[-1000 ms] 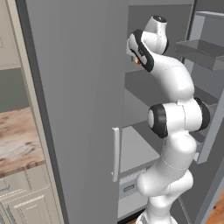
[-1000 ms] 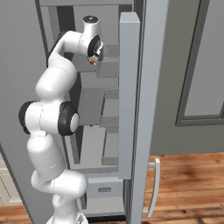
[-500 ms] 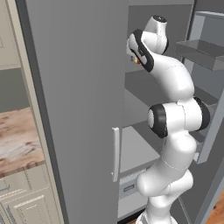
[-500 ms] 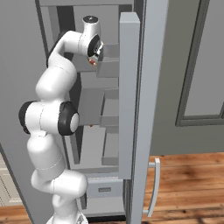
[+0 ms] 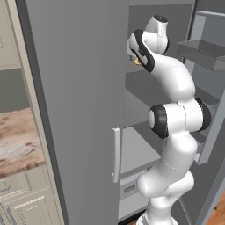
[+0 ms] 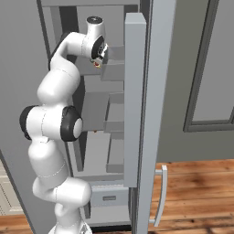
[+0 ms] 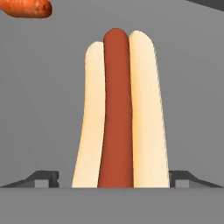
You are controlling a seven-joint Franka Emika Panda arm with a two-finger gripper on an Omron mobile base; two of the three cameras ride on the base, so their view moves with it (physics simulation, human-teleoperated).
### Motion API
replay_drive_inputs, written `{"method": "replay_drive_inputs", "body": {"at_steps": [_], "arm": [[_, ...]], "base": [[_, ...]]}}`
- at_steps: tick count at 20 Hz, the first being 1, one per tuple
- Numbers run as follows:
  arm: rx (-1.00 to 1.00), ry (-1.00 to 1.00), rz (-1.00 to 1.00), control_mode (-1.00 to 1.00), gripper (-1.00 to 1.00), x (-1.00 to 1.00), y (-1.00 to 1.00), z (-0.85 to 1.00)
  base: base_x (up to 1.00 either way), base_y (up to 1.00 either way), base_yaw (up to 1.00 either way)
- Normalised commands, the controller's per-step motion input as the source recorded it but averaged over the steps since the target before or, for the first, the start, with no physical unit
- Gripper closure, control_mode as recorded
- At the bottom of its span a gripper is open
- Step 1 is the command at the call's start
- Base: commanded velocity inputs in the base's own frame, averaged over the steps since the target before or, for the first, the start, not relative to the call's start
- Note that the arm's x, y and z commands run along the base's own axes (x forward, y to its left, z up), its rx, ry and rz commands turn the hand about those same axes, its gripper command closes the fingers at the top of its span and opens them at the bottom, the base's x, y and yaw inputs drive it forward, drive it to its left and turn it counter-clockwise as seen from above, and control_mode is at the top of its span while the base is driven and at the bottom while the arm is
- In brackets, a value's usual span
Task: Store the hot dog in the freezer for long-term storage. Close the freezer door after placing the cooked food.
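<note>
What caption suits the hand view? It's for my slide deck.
Hot dog between the gripper fingers over a grey freezer shelf, an orange-red item beyond.

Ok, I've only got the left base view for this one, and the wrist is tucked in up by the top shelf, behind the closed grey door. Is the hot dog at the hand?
Observer: Yes. In the hand view the hot dog lies lengthwise between the two fingers, against plain grey.
Operator: Clamped or let go?
Observer: I cannot tell. One fingertip meets the bun and the other shows a small gap.
Operator: Anything else close by?
Observer: A reddish-orange item sits in the top left corner of the hand view.
Operator: And how far in is the hand?
Observer: In the right base view it sits level with the upper bin of the open freezer door.
</note>
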Motion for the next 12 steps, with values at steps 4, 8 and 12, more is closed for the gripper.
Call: {"method": "replay_drive_inputs", "body": {"at_steps": [4,8,12], "arm": [[0.00,0.00,0.00,-1.00,-1.00,0.00,0.00,0.00],[0.00,-0.13,0.00,-1.00,-1.00,0.00,0.00,0.00],[0.00,-0.19,0.00,-1.00,-1.00,0.00,0.00,0.00]], "base": [[0.00,0.00,0.00],[0.00,0.00,0.00],[0.00,0.00,0.00]]}}
